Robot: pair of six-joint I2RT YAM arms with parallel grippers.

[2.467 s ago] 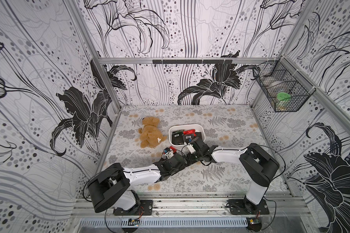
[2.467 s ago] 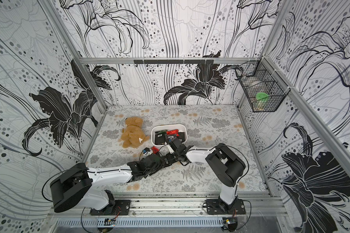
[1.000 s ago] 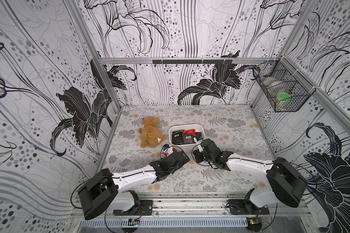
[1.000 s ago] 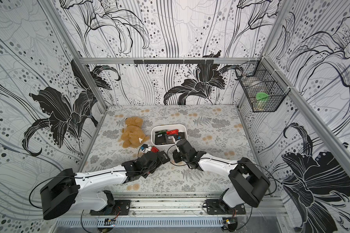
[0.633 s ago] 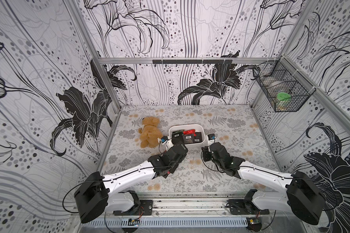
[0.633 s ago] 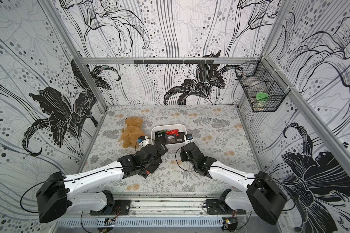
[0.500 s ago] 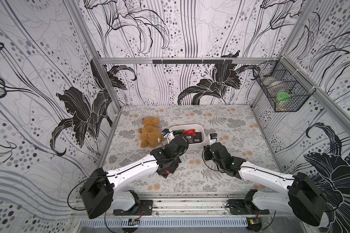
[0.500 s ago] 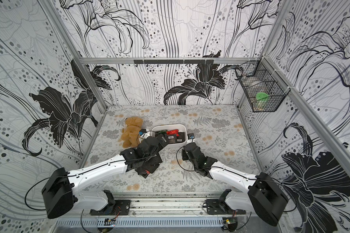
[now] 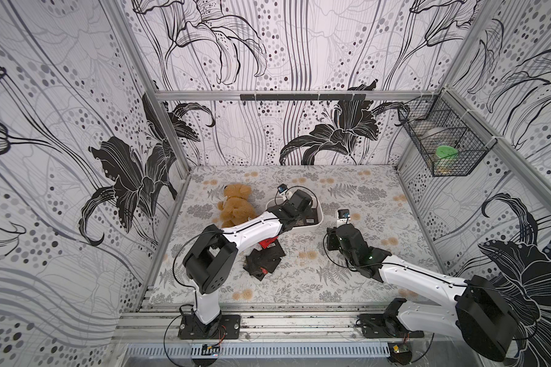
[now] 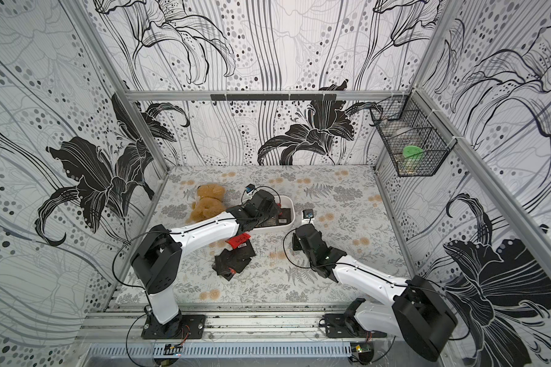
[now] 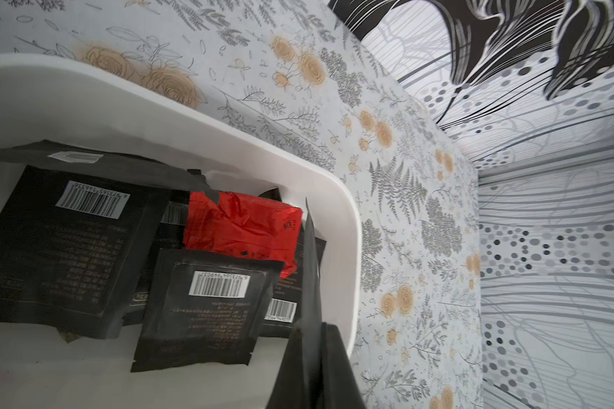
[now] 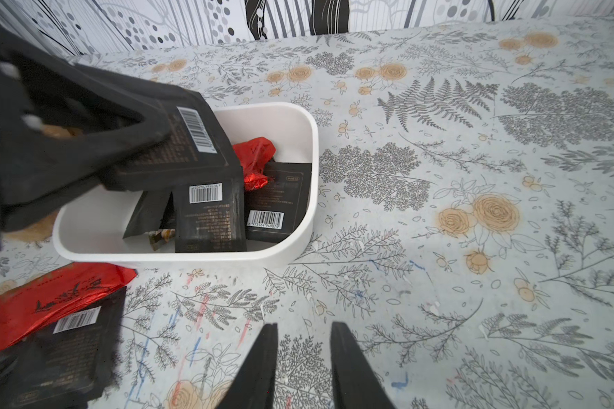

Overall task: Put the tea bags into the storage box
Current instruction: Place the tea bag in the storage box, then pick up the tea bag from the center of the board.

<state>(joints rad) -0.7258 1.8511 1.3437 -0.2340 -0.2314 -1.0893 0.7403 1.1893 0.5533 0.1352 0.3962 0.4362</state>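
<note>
Several tea bags are laid in the storage box, set on the bench beside the teddy bear. One more black sachet is held over the box, pinched in the closed left fingers. A pile of bags is left on the bench near the box. The right fingers are parted slightly, empty, over bare bench. Roughly half the task is judged done.

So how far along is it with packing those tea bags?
Partly done. Several tea bags already lie in the storage box. The left gripper holds a black sachet over it. A pile lies on the table beside the box, and the right gripper is open and empty.
</note>
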